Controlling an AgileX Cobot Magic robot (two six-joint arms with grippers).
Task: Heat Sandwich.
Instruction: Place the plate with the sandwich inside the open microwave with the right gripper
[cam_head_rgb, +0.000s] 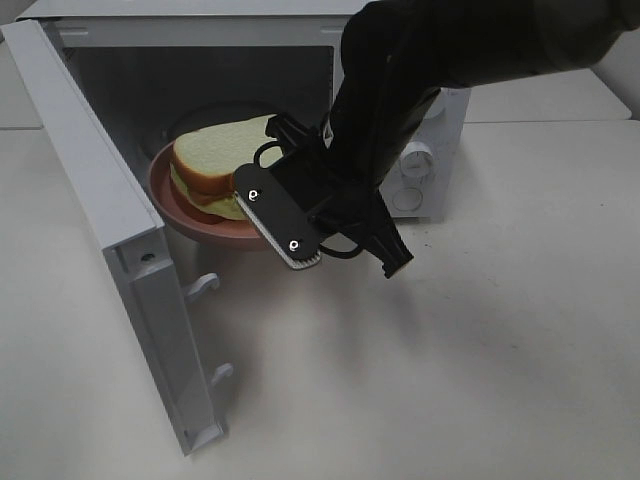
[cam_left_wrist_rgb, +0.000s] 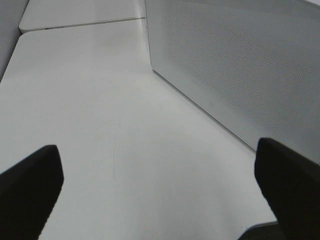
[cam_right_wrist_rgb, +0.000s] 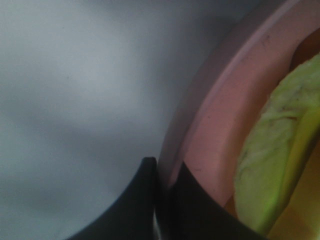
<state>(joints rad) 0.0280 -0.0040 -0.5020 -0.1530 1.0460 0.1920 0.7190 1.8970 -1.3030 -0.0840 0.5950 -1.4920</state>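
Left gripper: the black left gripper (cam_left_wrist_rgb: 160, 187) hangs over the white tabletop (cam_left_wrist_rgb: 100, 100) with its two fingers (cam_left_wrist_rgb: 30, 187) spread wide apart; a white perforated panel (cam_left_wrist_rgb: 235, 65) stands just beside it.
Door: the white microwave door (cam_head_rgb: 110, 230) stands swung open on the left, and two hooked latches (cam_head_rgb: 205, 285) stick out of its inner edge.
Plate: the round pink plate (cam_head_rgb: 175, 205) sits in the mouth of the dark cavity, near the front; how far its rim overhangs the opening I cannot tell.
Sandwich: the sandwich (cam_head_rgb: 215, 155), two thick white bread slices with tan crust and pale yellow-green filling, lies on the plate and covers most of it.
Right gripper: the black right gripper (cam_right_wrist_rgb: 162, 187) reaches in from the upper right and its fingertips are pressed together on the plate's rim, pinching it at the near right side; it does not touch the sandwich.
Microwave: the white box-shaped microwave (cam_head_rgb: 445, 120) shows its round knobs (cam_head_rgb: 415, 155) to the right of the arm.
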